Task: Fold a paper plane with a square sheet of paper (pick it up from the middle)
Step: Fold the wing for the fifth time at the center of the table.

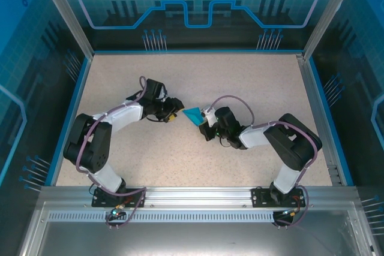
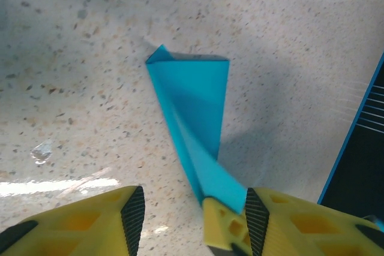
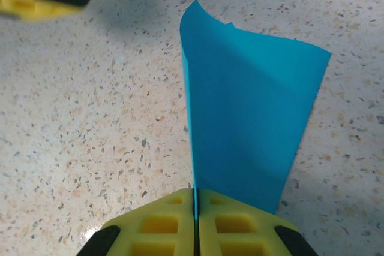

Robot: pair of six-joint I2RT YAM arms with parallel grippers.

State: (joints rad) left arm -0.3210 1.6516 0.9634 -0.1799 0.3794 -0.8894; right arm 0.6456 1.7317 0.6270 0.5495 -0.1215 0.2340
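Near the middle of the worktop point(image 1: 180, 154) we hold the folded square sheet of paper point(image 3: 246, 124) in our closed right tool point(image 3: 195, 208), left tool point(image 2: 195, 209) open and empty beside it, so we should align edges before creasing.

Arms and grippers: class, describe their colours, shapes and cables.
The left arm and right arm have white and black links, with purple-grey cables looping along them. The left gripper and right gripper each have two blocky yellow fingers with cut-out hollows and black pads.
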